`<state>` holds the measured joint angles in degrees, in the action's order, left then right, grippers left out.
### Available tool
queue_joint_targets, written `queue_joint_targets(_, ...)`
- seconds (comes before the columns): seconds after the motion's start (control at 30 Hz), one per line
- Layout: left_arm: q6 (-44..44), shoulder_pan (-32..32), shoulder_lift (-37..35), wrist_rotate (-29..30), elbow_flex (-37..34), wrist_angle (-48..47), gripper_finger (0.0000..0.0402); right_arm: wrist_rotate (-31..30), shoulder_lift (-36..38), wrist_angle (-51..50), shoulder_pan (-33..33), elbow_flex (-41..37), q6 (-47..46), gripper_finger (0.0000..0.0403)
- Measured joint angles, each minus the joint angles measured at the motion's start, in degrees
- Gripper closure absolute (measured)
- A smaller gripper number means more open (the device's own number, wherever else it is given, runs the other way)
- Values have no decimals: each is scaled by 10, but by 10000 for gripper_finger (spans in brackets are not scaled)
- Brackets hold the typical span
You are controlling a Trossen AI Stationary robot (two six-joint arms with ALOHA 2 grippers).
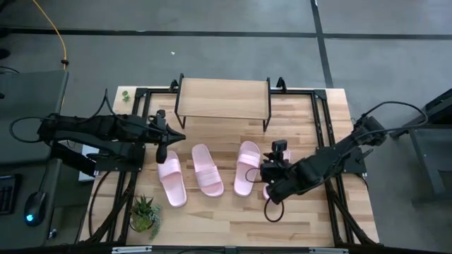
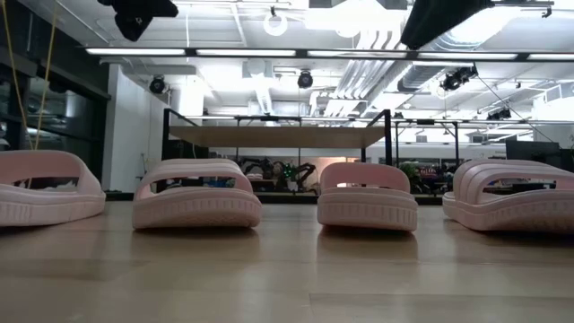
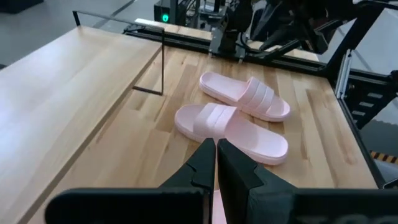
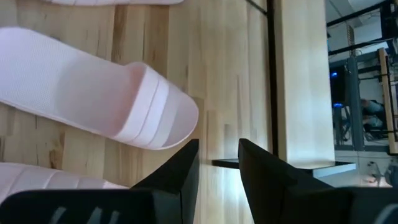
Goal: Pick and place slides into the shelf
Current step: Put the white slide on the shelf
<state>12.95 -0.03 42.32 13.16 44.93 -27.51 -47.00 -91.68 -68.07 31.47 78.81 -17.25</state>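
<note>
Four slides (image 1: 208,169) sat mid-bench, none on shelf (image 1: 222,98) at far edge. Right gripper (image 1: 272,171) hovered part-open, empty, beside rightmost pair; left gripper (image 1: 171,135) pinched closed. Best bet imo: drop squarely over strap, then squeeze.

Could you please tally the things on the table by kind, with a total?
Slides: 4 pink, at, and one mostly hidden under the right arm
Shelf: 1
Plants: 2
Total: 7
</note>
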Motion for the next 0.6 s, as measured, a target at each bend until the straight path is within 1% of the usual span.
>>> queue_joint_targets(0.2, 9, 0, 19, 1, 0, -9, 394, 6, -40, 7, 5, 0, -36, 301)
queue_joint_targets(0.4, 25, 0, 18, 2, 0, -9, 394, 23, -74, 34, 19, 0, -37, 299)
queue_joint_targets(0.5, 26, 0, 18, 3, 0, -9, 394, 30, -86, 45, 23, 0, -38, 287)
queue_joint_targets(0.6, 25, 0, 18, 3, 0, -9, 394, 30, -95, 65, 23, 0, -35, 263)
